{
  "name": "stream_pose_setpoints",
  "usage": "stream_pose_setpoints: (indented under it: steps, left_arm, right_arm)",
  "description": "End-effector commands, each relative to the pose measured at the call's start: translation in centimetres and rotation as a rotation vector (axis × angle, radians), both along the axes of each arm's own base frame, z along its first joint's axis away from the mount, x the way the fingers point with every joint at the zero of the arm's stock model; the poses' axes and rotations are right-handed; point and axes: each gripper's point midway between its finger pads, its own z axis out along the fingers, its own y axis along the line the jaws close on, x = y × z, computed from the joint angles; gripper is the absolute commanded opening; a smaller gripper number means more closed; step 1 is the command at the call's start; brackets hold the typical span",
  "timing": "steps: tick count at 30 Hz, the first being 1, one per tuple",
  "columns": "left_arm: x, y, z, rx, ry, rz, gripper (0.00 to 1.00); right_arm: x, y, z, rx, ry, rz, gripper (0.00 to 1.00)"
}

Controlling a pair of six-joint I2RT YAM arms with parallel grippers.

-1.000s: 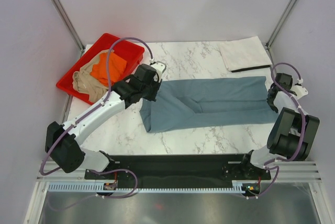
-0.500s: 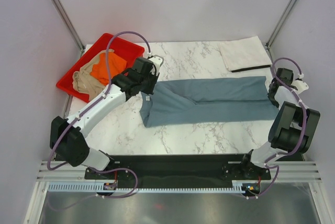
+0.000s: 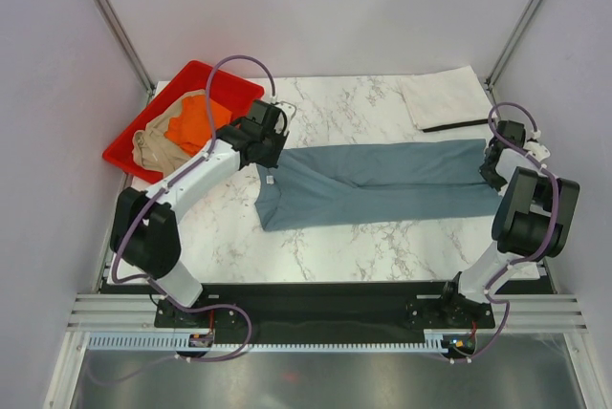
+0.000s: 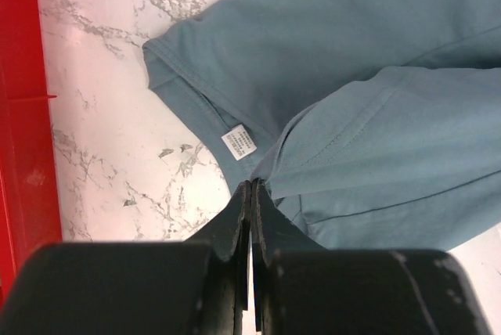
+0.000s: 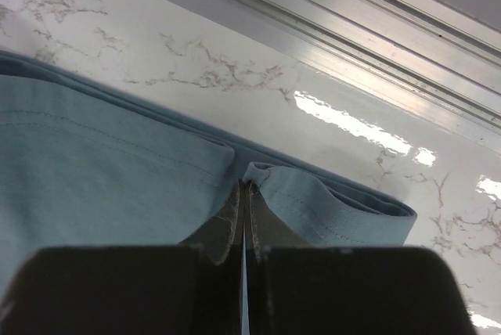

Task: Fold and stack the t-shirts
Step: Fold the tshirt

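A white marble worktop [image 3: 382,247] sits between pale walls, and the slate blue-grey t-shirt [image 3: 382,184] lies stretched across its middle, between the two arms. The left hand [image 4: 251,190] is pinched tight on the shirt's edge just beside the white label [image 4: 239,142]. The right hand [image 5: 243,189] is clamped on a hem fold at the opposite end. Since a second ago both hands have drawn slightly toward the far side, and the cloth lies tauter. The orange t-shirt [image 3: 196,122] and tan t-shirt [image 3: 153,151] sit in the red tray [image 3: 229,89] (far left corner). The off-white t-shirt [image 3: 445,98] lies folded at the far right.
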Motion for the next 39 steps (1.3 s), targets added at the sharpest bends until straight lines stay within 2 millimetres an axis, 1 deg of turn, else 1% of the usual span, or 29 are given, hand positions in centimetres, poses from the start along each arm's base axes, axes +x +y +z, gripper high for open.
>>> stream_pose_setpoints:
  steps: [1,4,6,7,13,18,23,27,28,29,32,33,34,35,36,37,38,39]
  left_arm:
    - [1.6,0.8,1.5,0.015,-0.053,-0.002,0.02]
    - [1.9,1.1,1.1,0.02,-0.045,0.005,0.02]
    - [2.0,1.1,0.6,0.027,-0.033,0.004,0.02]
    - [2.1,1.0,0.7,0.024,-0.037,0.003,0.02]
    - [2.4,0.5,0.0,0.026,-0.017,-0.025,0.02]
    - [2.7,0.7,-0.8,0.048,-0.004,-0.014,0.02]
    - [3.5,1.0,-1.5,0.075,-0.001,0.001,0.02]
    - [4.3,0.6,-1.6,0.073,-0.002,0.003,0.02]
    - [4.6,0.4,-1.3,0.068,-0.01,0.005,0.02]
    - [4.8,0.4,-1.6,0.07,-0.004,0.006,0.02]
    - [5.5,0.2,-1.5,0.07,-0.011,0.008,0.02]
    - [5.7,0.2,-2.1,0.08,0.0,0.011,0.02]
    - [5.9,0.1,-1.9,0.079,-0.007,0.013,0.02]
    - [6.0,0.0,-1.9,0.079,-0.008,0.013,0.05]
    - [6.0,0.2,-2.0,0.083,-0.006,0.023,0.08]
    - [5.9,0.4,-1.9,0.088,0.001,0.032,0.21]
    - [5.5,0.6,-1.8,0.094,0.014,0.039,0.28]
    - [5.5,1.2,-0.7,0.102,-0.003,0.074,0.34]
  right_arm:
    - [2.2,-0.5,1.6,-0.041,-0.05,0.017,0.0]
    - [2.5,-0.3,1.3,-0.044,-0.04,0.026,0.0]
    - [2.6,-0.4,1.2,-0.049,-0.037,0.022,0.0]
    - [2.5,-0.5,1.0,-0.051,-0.027,0.021,0.0]
    - [2.7,-0.8,1.0,-0.068,-0.019,0.013,0.0]
    - [2.8,-1.0,0.9,-0.069,-0.013,0.011,0.0]
    - [2.5,-1.2,1.0,-0.079,-0.003,-0.005,0.0]
    - [2.1,-1.4,1.1,-0.09,0.012,-0.021,0.0]
    - [2.1,-1.3,1.1,-0.089,0.011,-0.022,0.0]
    - [2.1,-1.4,1.2,-0.091,0.01,-0.025,0.0]
    - [2.3,-1.5,1.6,-0.095,0.002,-0.027,0.0]
    - [2.5,-1.5,1.8,-0.096,-0.002,-0.026,0.0]
    - [2.6,-1.6,1.7,-0.093,-0.003,-0.026,0.0]
    - [2.8,-1.4,1.8,-0.085,-0.009,-0.018,0.0]
    - [3.0,-1.4,2.1,-0.077,-0.009,-0.012,0.03]
    - [3.3,-1.3,2.3,-0.072,-0.014,-0.006,0.11]
    - [3.4,-1.2,2.6,-0.065,-0.014,0.004,0.16]
    - [3.3,-1.0,3.2,-0.054,0.005,0.011,0.24]
